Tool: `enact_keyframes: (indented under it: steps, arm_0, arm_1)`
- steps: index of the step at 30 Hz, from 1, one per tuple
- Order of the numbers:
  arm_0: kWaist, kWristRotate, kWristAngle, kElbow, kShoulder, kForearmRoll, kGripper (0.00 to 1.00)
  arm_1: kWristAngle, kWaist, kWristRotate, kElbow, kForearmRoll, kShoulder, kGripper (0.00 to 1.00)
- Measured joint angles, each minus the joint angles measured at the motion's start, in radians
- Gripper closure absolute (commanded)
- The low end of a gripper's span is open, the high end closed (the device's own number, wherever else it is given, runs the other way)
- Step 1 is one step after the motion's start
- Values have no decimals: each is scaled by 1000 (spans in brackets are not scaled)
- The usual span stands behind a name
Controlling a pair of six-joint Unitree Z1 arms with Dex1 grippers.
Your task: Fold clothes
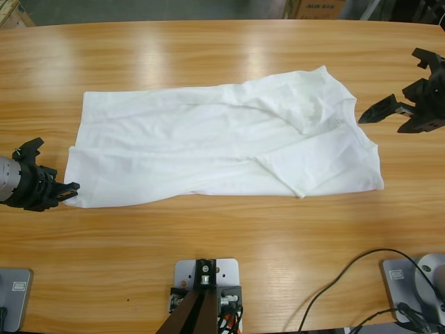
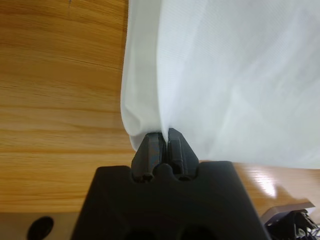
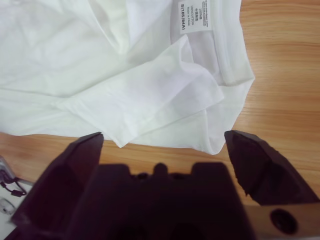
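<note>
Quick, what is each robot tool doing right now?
Left tool: shut, pinching the edge of the white T-shirt.
Right tool: open, holding nothing, just short of the shirt's collar end.

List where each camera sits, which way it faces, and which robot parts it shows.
High view: fixed above, looking down on the table, T-shirt and both arms.
Left wrist view: looks along the left pincer, shut on the T-shirt's edge.
Right wrist view: looks past the open right pincer at the sleeve and collar label.
All three share the T-shirt.
</note>
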Motion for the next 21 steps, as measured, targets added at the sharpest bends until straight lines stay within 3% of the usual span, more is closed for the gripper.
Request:
enact_keyframes:
  steps: [1, 2, 5, 21]
  arm_0:
    - [0, 0, 0, 0, 0, 0, 227]
    - [0, 0, 0, 0, 0, 0, 117]
    - [0, 0, 0, 0, 0, 0, 26]
    - [-2, 3, 22, -8, -79, 42, 18]
  arm_1:
    - [0, 0, 0, 1, 0, 0, 9]
    - [0, 0, -1, 1, 0, 0, 9]
    - [0, 0, -1, 2, 0, 0, 8]
    - [0, 0, -1, 6, 0, -4, 9]
